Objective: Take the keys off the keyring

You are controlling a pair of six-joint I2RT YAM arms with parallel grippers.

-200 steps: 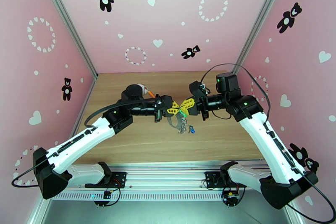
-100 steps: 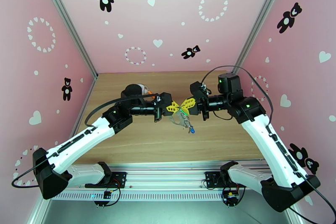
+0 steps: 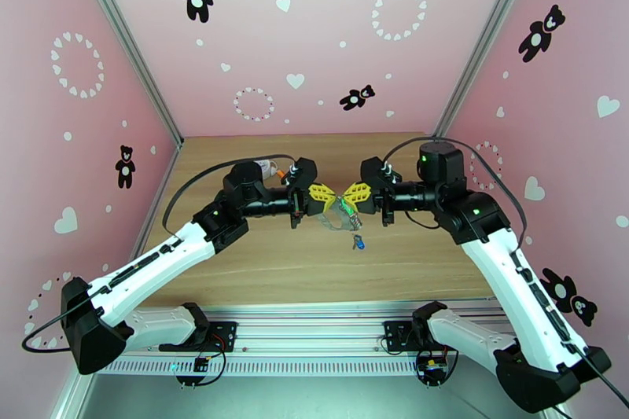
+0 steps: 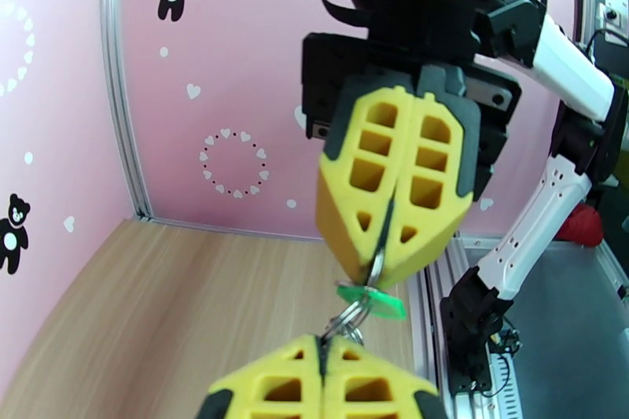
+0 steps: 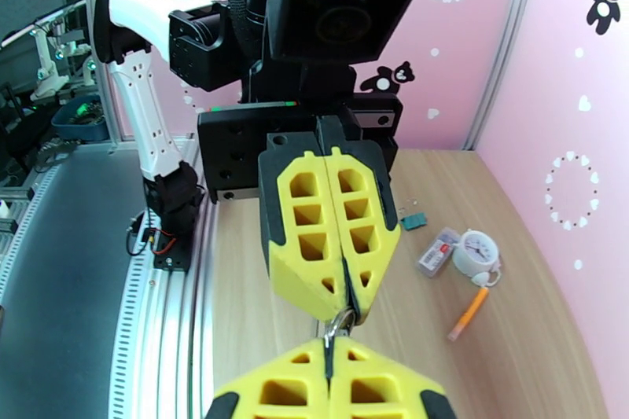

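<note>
Left claw [image 3: 330,200], right claw [image 3: 346,200]: both clenched on keyring [image 3: 344,218], raised since a second ago; dangling strap drawn up.
Green-tag key [image 4: 371,299]: on ring between claws.
Blue-tag key [image 3: 358,240]: on counter [image 3: 275,271], unmoved, apparently off already.

Tally of things
Two grippers: left gripper [image 4: 324,343], right gripper [image 5: 326,346]; two keys: green-tagged key [image 4: 379,303], blue-tagged key [image 3: 358,240]; one keyring [image 4: 347,323]; one white disc [image 5: 476,250]; one orange pen [image 5: 468,314].
</note>
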